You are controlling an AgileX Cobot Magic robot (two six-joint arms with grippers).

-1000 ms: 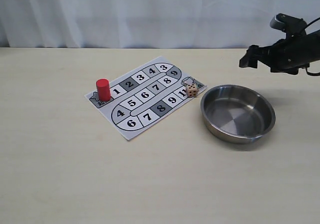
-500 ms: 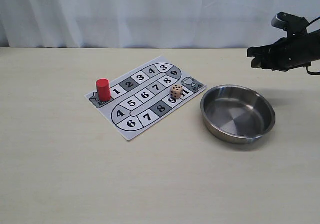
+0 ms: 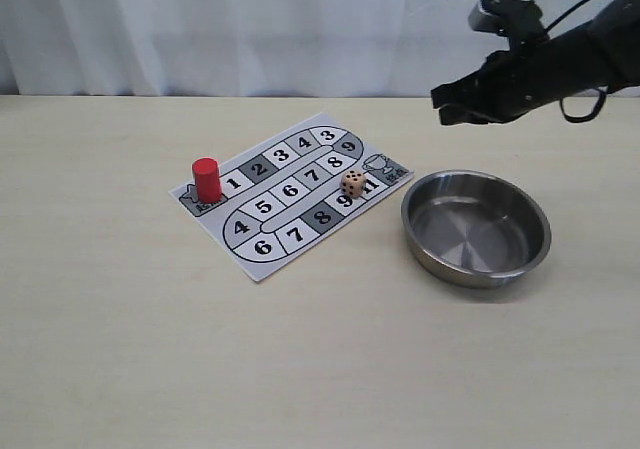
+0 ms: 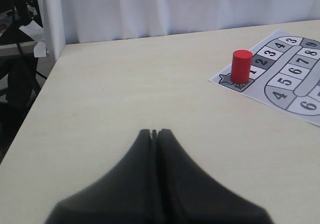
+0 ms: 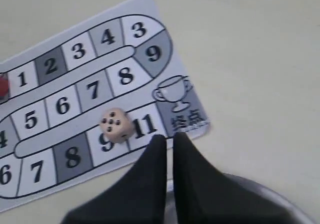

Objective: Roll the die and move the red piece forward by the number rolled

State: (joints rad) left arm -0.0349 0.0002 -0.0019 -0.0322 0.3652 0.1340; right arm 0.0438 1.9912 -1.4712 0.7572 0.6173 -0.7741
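Note:
The tan die (image 3: pixel 352 183) rests on the numbered game board (image 3: pixel 262 205), between squares 9 and 11, dark pips up. In the right wrist view the die (image 5: pixel 116 124) lies just beyond my fingertips. The red piece (image 3: pixel 206 179) stands upright on the start square at the board's left end, and the left wrist view shows the red piece (image 4: pixel 241 66) there too. My right gripper (image 3: pixel 441 108) hovers above the table behind the bowl, shut to a thin slit and holding nothing. My left gripper (image 4: pixel 154 132) is shut and empty, well above bare table.
A steel bowl (image 3: pixel 430 254) sits right of the board, under the right arm; the bowl's rim (image 5: pixel 295 209) shows behind the right fingers. A white curtain backs the table. The table's edge (image 4: pixel 47 79) drops off beside the left gripper.
The die rolled left from the trophy corner to the 9 square and stopped. My right arm swung left and upward, away from the bowl's far right side.

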